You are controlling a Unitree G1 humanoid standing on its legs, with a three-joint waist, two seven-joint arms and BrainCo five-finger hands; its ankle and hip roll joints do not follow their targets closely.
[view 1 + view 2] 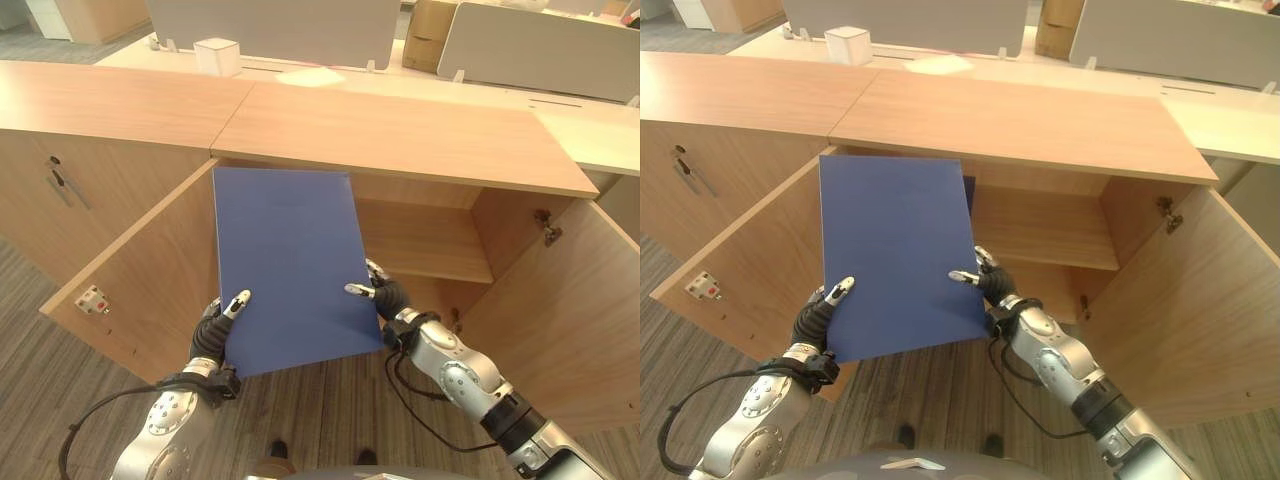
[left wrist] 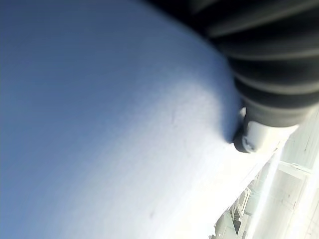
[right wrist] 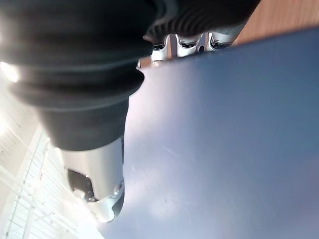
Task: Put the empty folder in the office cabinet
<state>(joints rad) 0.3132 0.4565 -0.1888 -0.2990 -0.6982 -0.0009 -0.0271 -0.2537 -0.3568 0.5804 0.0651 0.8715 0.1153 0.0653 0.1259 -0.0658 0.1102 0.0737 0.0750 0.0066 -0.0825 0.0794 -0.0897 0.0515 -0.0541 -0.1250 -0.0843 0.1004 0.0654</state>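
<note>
Two hands: the left holds the blue folder (image 1: 290,270) in the air in front of the open cabinet (image 1: 400,130), outside it, tilted with its top edge near the front edge of the cabinet top.
Left hand (image 1: 215,335): at the folder's lower left corner, thumb laid over the front face, the other fingers behind the sheet; it reads as a pinch on that corner.
Right hand (image 1: 385,298): on the folder's right edge near the lower corner, thumb across the front, fingers spread open; not clamped on the edge.
Shelf (image 1: 425,245): inside the cabinet, right of the folder, bare where it shows.
Doors: left door (image 1: 150,280) and right door (image 1: 570,310) both swung wide.
Risk, top edge: the folder stands tall against the opening, so pushed in as it is, its upper edge would likely catch the cabinet top; it needs laying flatter first.
Risk, grip: the left hand's hold sits low on a thin sheet, so it could bend, or slip if that thumb eases.
Risk, shelf: its front edge could snag the right corner.
Hidden: the folder covers the cabinet's left half; the fingers behind it barely show.
Wrist views: mostly folder face and dark cover, contact hard to judge.
</note>
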